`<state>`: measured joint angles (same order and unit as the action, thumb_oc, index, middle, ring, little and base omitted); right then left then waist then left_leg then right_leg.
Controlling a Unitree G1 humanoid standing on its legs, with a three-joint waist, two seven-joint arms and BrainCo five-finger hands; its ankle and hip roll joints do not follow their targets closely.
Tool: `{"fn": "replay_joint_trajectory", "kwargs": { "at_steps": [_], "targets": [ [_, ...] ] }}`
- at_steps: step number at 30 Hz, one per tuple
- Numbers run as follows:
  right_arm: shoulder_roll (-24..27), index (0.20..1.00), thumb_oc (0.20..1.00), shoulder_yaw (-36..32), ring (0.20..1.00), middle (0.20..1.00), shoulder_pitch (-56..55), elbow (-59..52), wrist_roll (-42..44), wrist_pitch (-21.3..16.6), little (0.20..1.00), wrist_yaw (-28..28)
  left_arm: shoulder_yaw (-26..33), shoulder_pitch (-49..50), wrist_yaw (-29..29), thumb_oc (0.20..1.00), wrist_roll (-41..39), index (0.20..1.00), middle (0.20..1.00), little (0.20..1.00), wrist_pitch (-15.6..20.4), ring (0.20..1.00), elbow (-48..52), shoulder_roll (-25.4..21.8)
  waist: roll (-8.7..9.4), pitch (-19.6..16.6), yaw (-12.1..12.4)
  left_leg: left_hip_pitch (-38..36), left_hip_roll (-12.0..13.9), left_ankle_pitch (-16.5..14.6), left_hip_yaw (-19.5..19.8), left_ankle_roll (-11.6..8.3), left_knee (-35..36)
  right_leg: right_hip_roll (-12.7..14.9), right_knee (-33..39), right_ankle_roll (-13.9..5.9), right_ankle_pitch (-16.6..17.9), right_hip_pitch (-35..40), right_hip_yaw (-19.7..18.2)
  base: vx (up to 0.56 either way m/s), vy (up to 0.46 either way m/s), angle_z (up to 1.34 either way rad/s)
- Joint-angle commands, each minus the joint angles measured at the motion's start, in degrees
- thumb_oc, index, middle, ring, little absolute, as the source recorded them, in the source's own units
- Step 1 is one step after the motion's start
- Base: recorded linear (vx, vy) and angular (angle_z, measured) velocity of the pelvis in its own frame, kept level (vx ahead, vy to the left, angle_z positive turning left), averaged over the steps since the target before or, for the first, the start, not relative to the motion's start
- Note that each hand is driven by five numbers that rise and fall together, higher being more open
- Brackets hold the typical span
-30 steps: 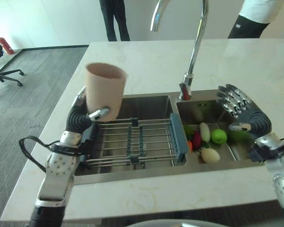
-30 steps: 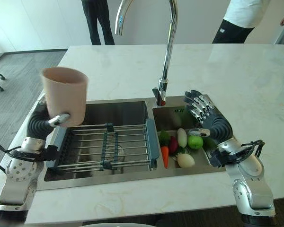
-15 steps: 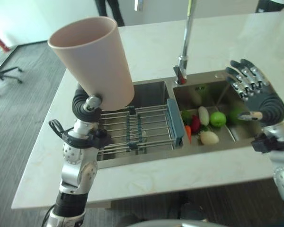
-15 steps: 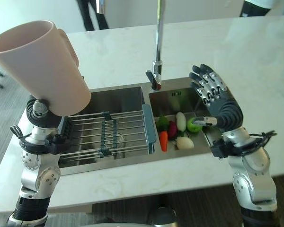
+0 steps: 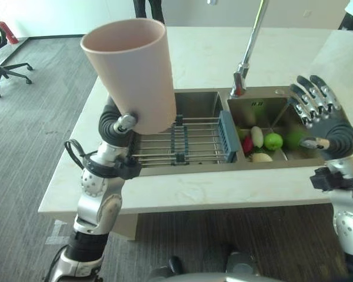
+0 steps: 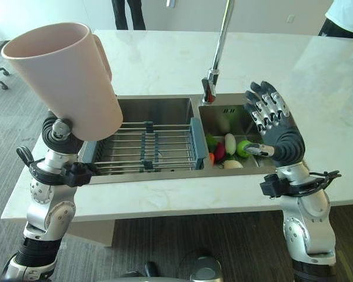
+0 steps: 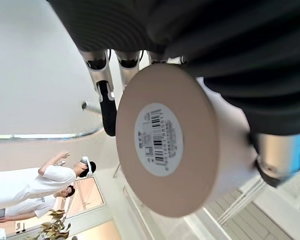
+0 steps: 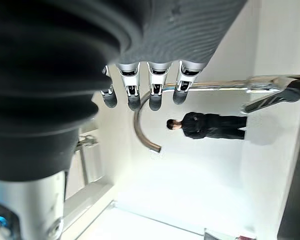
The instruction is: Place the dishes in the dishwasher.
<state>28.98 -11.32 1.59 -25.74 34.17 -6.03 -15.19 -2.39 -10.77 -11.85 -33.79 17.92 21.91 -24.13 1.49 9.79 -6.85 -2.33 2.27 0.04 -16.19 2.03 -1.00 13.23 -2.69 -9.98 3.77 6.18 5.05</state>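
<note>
The robot's left hand (image 5: pixel 116 125) holds a pale pink mug (image 5: pixel 132 73) lifted well above the left basin of the sink (image 6: pixel 159 110). Its fingers are clamped on the mug's lower part: the thumb presses the near side of the wall, and in the left wrist view the fingers (image 7: pixel 102 80) show past the mug's round base (image 7: pixel 162 137), which carries a label. The mug stands nearly upright, mouth up and tilted a little to the left, so its long axis runs up and down; its handle shows on the far right side in the right eye view.

Below it, a wire drying rack (image 5: pixel 182 144) spans the left basin. The right basin holds vegetables and fruit, a green apple (image 5: pixel 273 140) among them. A tall faucet (image 6: pixel 219 47) rises on the far side of the sink, from the pale stone surface (image 6: pixel 159 56).

The right hand (image 6: pixel 269 120) hovers over the right basin, fingers straight and spread apart, holding nothing.

No dishwasher can be made out here. The left hand already carries the mug, so the coming move is likely a carry away from the sink by that arm, keeping the mug clear of the faucet.
</note>
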Motion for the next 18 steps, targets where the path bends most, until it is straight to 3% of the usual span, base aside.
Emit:
{"fn": "replay_joint_trajectory", "kwargs": {
  "at_steps": [1,5,10,15,16,18],
  "targets": [
    [1.49,1.0,1.0,-0.58,1.0,1.0,1.2,-2.15,-0.1,-4.05,1.0,1.68,0.17,-1.65,0.83,0.2,-0.49,0.2,0.2,0.2,4.19,0.2,1.94,-1.49,-1.23,-3.7,-1.41,-5.9,-0.59,-4.16,6.34,-2.22,6.0,-5.6,0.52,1.97,-4.76,-2.31,-0.54,-0.12,-0.266,-0.15],
    [1.78,1.0,1.0,0.28,1.0,1.0,2.8,-3.02,-1.64,-2.85,1.0,0.88,0.49,-1.42,4.38,0.2,0.96,0.2,0.2,0.2,4.21,0.2,2.89,-1.01,-0.25,-4.37,0.29,-6.1,0.72,-3.77,6.74,-3.66,6.0,-7.17,7.69,2.58,-3.58,1.38,-1.23,-0.12,-0.314,-0.2],
    [3.74,1.0,1.0,0.61,1.0,1.0,4.03,-3.61,-0.99,-2.94,1.0,1.15,0.53,-0.6,4.79,0.2,0.85,0.2,0.2,0.2,3.27,0.2,4.04,-0.78,0.07,-4.73,2.1,-4.95,3.38,-1.41,7.88,-5.81,6.0,-9.67,7.69,4.09,-4.7,1.29,-0.75,-0.13,-0.305,-0.03],
    [4.44,1.0,1.0,1.68,1.0,1.0,4.93,-4.42,-3.39,-3.27,1.0,1.75,2.02,2.94,3.15,0.2,-1.25,0.2,0.2,0.2,4.95,0.2,4.98,-0.59,-0.23,-3.29,5.27,0.69,8.45,4.15,7.1,-9.88,6.0,-10.03,7.69,4.99,-5.94,2.29,4.86,-0.18,-0.184,0.47],
    [5.2,1.0,1.0,1.65,1.0,1.0,5.1,-4.23,-4.16,-3.27,1.0,2.1,2.52,3.62,2.14,0.2,-2.47,0.2,0.2,0.2,5.57,0.2,4.9,-0.49,-0.23,-2.74,5.39,0.66,8.46,4.63,2.99,-9.75,5.72,-9.63,7.69,4.95,-5.92,2.46,7.55,-0.3,-0.064,0.77],
    [7.1,1.0,1.0,1.39,1.0,1.0,5.75,-3.14,-3.77,-3.75,1.0,2.76,2.81,3.98,0.8,0.2,-4.47,0.2,0.2,0.2,5.92,0.2,4.77,-0.41,0.4,-2.25,4.57,-0.56,7.78,2.08,-5.52,-8.49,1.25,-8.41,7.69,5.05,-5.7,2.56,12.4,-0.33,-0.01,1.5]
  ]
}}
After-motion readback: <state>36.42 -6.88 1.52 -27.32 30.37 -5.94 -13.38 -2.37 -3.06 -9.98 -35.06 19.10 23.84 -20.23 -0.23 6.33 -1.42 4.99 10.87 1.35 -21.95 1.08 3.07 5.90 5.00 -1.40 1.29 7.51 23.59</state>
